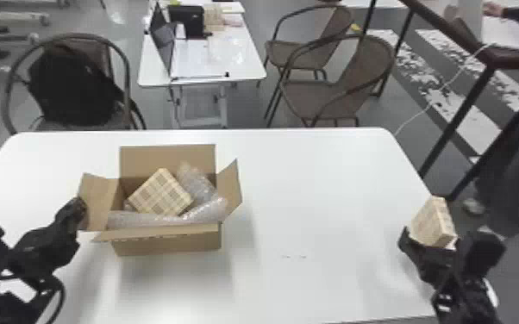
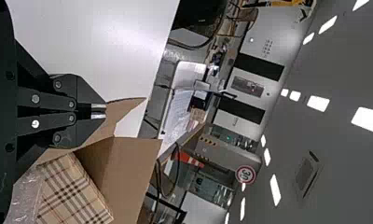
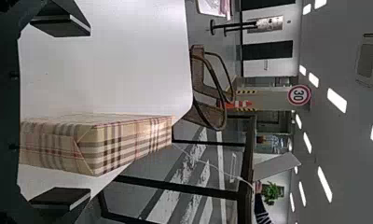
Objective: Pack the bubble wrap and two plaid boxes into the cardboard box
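The cardboard box (image 1: 168, 241) stands open on the table's left half, flaps spread. Inside, one plaid box (image 1: 161, 194) lies tilted on bubble wrap (image 1: 202, 189). At the left flap's outer edge is my left gripper (image 1: 78, 207). The left wrist view shows that gripper (image 2: 99, 111) shut, with a cardboard flap (image 2: 133, 163) and the packed plaid box (image 2: 70, 193) beside it; flap contact is unclear. By the table's right edge, my right gripper (image 1: 437, 252) is at the second plaid box (image 1: 431, 222). In the right wrist view the gripper (image 3: 89, 112) is wide open around this plaid box (image 3: 114, 144).
The white table (image 1: 314, 194) has bare surface between the cardboard box and my right gripper. Beyond its far edge stand chairs (image 1: 336, 86) and another table (image 1: 202, 56). A dark railing (image 1: 457, 129) runs past the right side.
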`<state>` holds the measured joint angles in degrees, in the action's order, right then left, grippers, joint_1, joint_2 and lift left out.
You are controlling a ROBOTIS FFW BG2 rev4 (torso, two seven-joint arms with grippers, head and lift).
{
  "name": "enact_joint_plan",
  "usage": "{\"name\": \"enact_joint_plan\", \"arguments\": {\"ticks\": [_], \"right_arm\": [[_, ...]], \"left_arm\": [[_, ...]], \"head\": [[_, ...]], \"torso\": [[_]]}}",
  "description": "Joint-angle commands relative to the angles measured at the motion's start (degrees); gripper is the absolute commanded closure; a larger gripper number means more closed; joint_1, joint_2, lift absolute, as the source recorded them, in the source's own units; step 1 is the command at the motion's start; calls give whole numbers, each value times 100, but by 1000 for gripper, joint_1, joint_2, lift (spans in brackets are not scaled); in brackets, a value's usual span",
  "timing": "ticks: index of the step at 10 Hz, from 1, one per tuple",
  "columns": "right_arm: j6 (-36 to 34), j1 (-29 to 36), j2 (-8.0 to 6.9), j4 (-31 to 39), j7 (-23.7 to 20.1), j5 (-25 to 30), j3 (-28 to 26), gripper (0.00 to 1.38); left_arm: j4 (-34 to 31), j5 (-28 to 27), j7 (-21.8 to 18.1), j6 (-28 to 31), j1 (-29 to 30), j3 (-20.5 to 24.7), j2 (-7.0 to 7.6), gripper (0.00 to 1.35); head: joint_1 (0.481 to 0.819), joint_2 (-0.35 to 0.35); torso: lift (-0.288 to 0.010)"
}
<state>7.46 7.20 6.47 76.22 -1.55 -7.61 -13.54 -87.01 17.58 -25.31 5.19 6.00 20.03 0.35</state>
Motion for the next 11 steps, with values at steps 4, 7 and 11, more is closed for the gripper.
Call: {"name": "enact_joint_plan", "arguments": {"ticks": [4,7,11], "right_arm": [[-8,-351,161,-459,5,137,-35,700],[-69,-263,109,-345,5,67,-62,912],[-17,-78,56,-37,-3,-109,-70,912]], "left_arm": [[9,-9,-9,0,-12,1,-8,1213],[9,-9,-36,-18,-12,18,-17,1213],[18,-44,-45,-18,-12,27,-50,1213]], "head": [[695,-89],[695,-98],[695,-93]], "torso": [[-71],[-71],[-71]]}}
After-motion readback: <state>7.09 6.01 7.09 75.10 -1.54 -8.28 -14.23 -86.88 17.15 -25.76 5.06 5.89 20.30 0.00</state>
